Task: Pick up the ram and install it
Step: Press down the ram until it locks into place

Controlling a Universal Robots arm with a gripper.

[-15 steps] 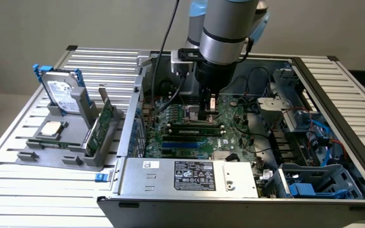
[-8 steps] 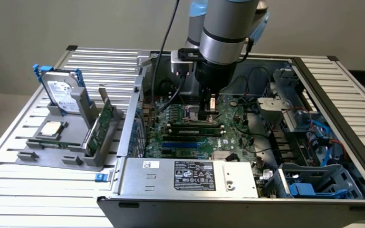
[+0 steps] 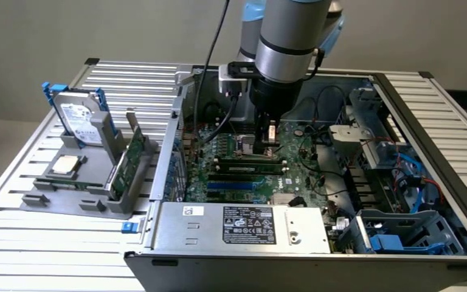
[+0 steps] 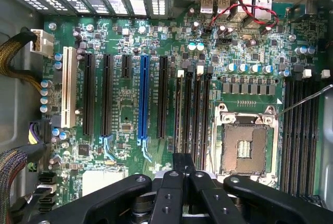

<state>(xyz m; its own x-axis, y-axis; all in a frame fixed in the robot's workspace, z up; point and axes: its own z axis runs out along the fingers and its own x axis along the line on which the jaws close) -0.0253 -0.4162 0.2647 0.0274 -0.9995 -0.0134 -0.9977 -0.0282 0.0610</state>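
Observation:
My gripper (image 3: 272, 135) hangs low inside the open computer case (image 3: 217, 255), just over the motherboard (image 3: 298, 176). In the wrist view the gripper (image 4: 182, 162) is shut, its black fingers pressed together with nothing visible between them. The tips sit above the near end of a bank of black memory slots (image 4: 192, 114), beside the empty processor socket (image 4: 244, 148). A thin greenish strip (image 3: 245, 159) runs along the slot farthest from the socket. It may be the ram seated edge-on, but I cannot tell for sure.
A grey fixture (image 3: 63, 204) at the exterior view's left holds a silver hard drive with blue rails (image 3: 78, 118) and an upright green expansion card (image 3: 126, 163). The power supply (image 3: 242, 228) fills the case front. Cables (image 3: 408, 176) and drive bays crowd the exterior view's right.

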